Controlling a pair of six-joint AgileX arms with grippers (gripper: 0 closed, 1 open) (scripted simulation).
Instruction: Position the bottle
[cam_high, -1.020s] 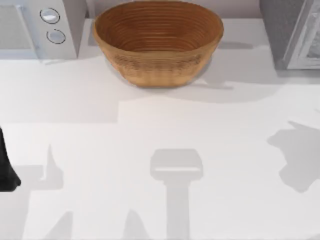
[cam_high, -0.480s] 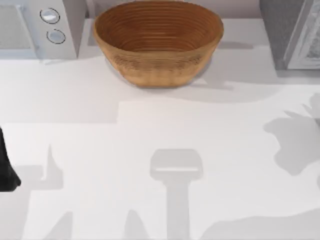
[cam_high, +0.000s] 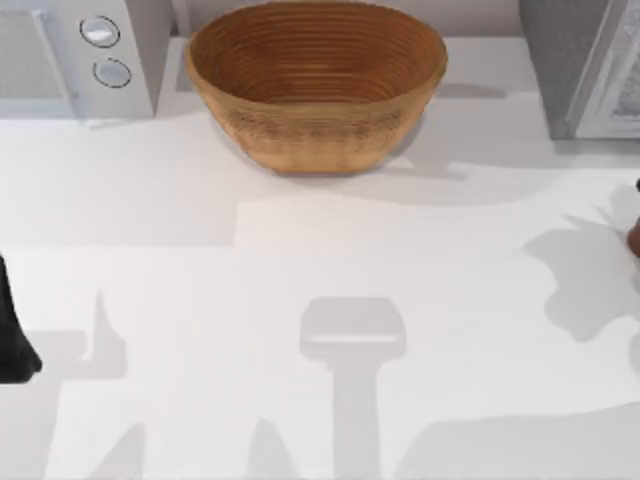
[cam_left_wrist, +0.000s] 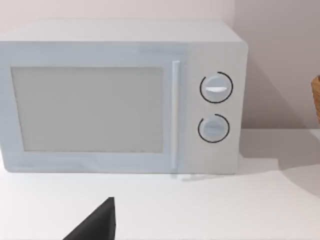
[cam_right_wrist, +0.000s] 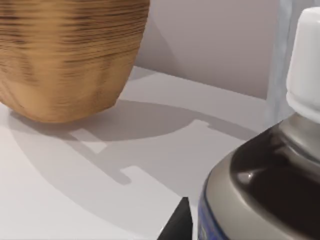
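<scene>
The bottle (cam_right_wrist: 270, 165) looms close in the right wrist view, white screw cap (cam_right_wrist: 307, 65) above a grey shoulder and dark body; from above, a reddish-brown sliver of it sits at the table's (cam_high: 320, 300) right edge; the right end effector's grip cannot be told; the left arm (cam_high: 12, 330) is parked at the left edge, its end effector's opening likewise unclear; a wicker bowl (cam_high: 316, 85) stands at the back, a microwave (cam_left_wrist: 120, 95) to its left.
</scene>
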